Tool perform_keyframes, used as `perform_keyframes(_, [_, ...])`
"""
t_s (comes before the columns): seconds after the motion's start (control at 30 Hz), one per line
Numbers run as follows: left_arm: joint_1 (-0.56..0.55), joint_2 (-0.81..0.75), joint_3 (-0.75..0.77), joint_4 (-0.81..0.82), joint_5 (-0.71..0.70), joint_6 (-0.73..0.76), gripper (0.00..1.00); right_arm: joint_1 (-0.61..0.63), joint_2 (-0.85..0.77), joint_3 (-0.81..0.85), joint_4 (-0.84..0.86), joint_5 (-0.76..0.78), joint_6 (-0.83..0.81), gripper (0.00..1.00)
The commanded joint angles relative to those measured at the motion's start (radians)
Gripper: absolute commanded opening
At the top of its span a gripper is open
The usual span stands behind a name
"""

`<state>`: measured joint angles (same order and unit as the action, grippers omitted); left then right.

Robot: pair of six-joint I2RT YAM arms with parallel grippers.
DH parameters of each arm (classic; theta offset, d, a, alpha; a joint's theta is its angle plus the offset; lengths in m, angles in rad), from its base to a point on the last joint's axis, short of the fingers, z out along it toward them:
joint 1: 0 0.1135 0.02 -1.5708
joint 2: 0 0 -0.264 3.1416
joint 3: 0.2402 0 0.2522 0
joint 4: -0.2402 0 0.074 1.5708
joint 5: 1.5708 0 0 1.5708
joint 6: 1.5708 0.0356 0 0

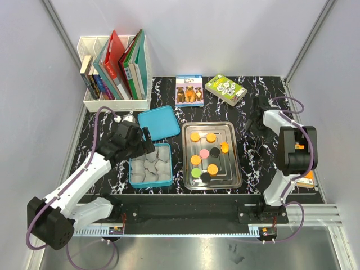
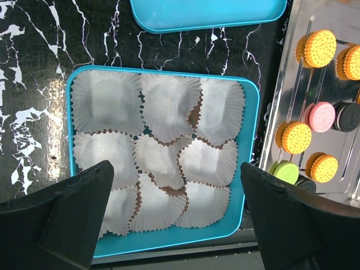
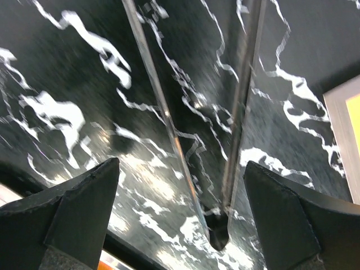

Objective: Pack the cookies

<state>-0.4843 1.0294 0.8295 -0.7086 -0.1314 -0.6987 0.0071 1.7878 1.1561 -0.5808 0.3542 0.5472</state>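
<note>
The left gripper (image 2: 175,174) is hovering above the teal box (image 2: 70,169), its two fingers standing spread wide and pinching nothing. Beneath it, the white paper cups (image 2: 169,101) are filling the box in rough rows, and every cup that shows is sitting empty. The box's lid (image 2: 208,14) is lying off, flat on the black marbled table (image 2: 34,67) just beyond the box.

The right gripper (image 3: 181,169) is also gaping fully apart and carrying nothing. It is pointing down at long, thin metal tongs lying on the tabletop on the far right side, well apart from the box. Its wrist view is blurred, so little more can be told there.

The cookies (image 1: 205,153) are all lying on the steel tray (image 1: 228,171), which is sitting just to the right of the box. Five orange, two black, one pink and one green are showing, nine in all, and none is touching a gripper.

Judging by this, the packing is only beginning: the box is standing open and lined, but no cookie is in a cup yet. All nine are waiting to be carried across, and the lid is presumably waiting to go on afterwards.
</note>
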Motion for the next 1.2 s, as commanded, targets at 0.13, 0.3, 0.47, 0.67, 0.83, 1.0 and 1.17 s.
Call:
perform_keyframes(0.13, [0.001, -0.012, 0.025, 0.031, 0.050, 0.024, 0.99, -0.052, 0.105, 0.106, -0.047, 0.057, -0.021, 1.00])
perform_keyframes(0.3, [0.001, 0.003, 0.025, 0.035, 0.064, 0.025, 0.99, -0.061, 0.130, 0.086, -0.053, 0.054, -0.012, 1.00])
perform_keyframes(0.47, [0.003, 0.015, 0.022, 0.044, 0.078, 0.022, 0.99, -0.062, 0.154, 0.077, -0.045, 0.029, -0.015, 0.97])
perform_keyframes(0.67, [0.003, 0.014, 0.014, 0.046, 0.088, 0.019, 0.99, -0.064, 0.177, 0.073, -0.024, -0.011, -0.030, 0.66])
perform_keyframes(0.83, [0.001, 0.003, 0.008, 0.047, 0.092, 0.010, 0.99, -0.065, 0.171, 0.065, -0.010, -0.035, -0.044, 0.60])
perform_keyframes(1.0, [0.001, 0.001, 0.003, 0.047, 0.098, 0.007, 0.99, -0.078, 0.177, 0.051, -0.007, -0.075, -0.050, 0.60])
perform_keyframes(1.17, [0.001, -0.003, -0.001, 0.047, 0.108, 0.002, 0.99, -0.088, 0.150, 0.030, -0.004, -0.135, -0.013, 0.78])
